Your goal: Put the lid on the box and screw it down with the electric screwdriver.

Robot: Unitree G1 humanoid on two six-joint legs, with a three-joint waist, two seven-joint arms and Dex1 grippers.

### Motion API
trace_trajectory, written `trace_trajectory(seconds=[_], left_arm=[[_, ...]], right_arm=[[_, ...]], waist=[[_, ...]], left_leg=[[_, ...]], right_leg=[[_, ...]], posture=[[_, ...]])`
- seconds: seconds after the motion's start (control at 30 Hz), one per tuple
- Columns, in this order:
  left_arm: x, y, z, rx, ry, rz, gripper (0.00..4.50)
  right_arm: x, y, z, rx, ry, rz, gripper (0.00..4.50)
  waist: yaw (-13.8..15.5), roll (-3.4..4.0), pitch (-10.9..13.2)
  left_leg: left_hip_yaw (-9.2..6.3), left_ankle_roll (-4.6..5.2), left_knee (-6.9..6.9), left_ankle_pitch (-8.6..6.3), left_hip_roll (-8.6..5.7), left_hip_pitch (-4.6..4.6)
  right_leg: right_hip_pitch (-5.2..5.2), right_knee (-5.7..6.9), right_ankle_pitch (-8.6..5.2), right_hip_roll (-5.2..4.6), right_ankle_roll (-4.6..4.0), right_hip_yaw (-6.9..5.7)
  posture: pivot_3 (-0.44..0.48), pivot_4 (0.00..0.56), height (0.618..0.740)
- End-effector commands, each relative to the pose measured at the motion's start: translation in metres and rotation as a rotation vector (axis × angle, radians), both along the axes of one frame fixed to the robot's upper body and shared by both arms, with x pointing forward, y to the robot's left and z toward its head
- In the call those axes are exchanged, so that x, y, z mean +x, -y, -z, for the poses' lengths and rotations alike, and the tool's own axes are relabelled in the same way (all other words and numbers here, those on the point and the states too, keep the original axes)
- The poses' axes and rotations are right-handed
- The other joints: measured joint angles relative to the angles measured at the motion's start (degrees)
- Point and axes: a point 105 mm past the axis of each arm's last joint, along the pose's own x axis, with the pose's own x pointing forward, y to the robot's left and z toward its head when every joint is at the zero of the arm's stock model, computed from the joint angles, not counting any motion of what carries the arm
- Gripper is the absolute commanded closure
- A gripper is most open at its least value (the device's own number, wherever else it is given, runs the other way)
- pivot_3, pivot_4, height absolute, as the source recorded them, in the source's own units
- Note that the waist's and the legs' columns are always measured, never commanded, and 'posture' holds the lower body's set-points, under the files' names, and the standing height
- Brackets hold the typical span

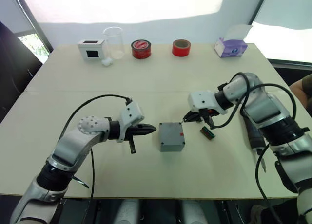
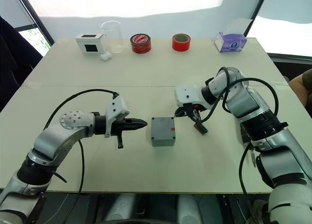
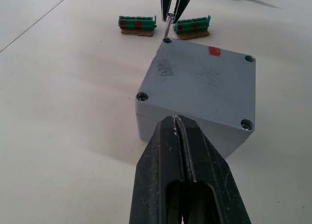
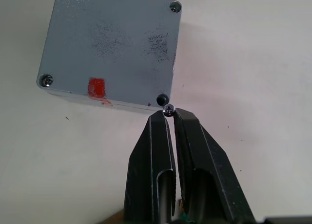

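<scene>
Lid [image 1: 171, 134] already sits on the box [image 1: 172, 146] at frame centre on the table [image 1: 146, 83]; my right pincer [image 4: 168, 113] pinches a screw [image 4: 168, 108] just beside its empty corner hole [image 4: 163, 98], left pincer [image 1: 151, 129] closed and empty, to the box's left.

Lab or workshop, pale worktable [image 1: 161, 78], red tape rolls [image 1: 141, 49], tissue box [image 1: 231, 47]
</scene>
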Motion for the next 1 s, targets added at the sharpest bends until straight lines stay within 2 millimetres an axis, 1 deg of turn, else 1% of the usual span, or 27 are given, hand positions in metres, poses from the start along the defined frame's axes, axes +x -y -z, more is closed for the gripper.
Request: trace_trajectory(seconds=[0.03, 0.3, 0.47, 1.0], left_arm=[[-0.002, 0.001, -0.006, -0.003, 0.041, 0.014, 4.50], [-0.002, 0.001, -0.005, -0.001, 0.043, 0.016, 4.50], [-0.002, 0.002, -0.006, -0.002, 0.045, 0.017, 4.50], [-0.003, 0.002, -0.005, 0.001, 0.044, 0.015, 4.50]], right_arm=[[-0.003, -0.008, -0.025, 0.044, 0.058, -0.034, 4.49], [-0.008, -0.013, -0.029, 0.056, 0.052, -0.046, 4.49], [-0.010, -0.012, -0.025, 0.050, 0.042, -0.046, 4.49], [-0.005, -0.007, -0.015, 0.019, 0.044, -0.034, 4.49]], waist=[[-0.01, 0.00, 0.00], [0.02, 0.00, 0.00], [-0.01, 0.00, 0.00], [-0.02, 0.00, 0.00]], left_leg=[[0.00, 0.00, 0.00, 0.00, 0.00, 0.00], [0.00, 0.00, 0.00, -0.01, 0.00, 0.00], [0.00, 0.00, -0.01, 0.00, 0.00, 0.00], [0.00, 0.00, -0.01, 0.00, 0.00, 0.00]], right_leg=[[0.00, 0.00, 0.00, 0.00, 0.00, 0.00], [0.00, 0.00, 0.00, -0.01, 0.00, 0.00], [-0.01, 0.00, 0.00, -0.01, 0.00, 0.00], [-0.01, 0.00, 0.00, -0.02, 0.00, 0.00]], posture=[[0.000, 0.150, 0.740], [0.000, 0.150, 0.740], [0.000, 0.150, 0.740], [0.000, 0.150, 0.740]])
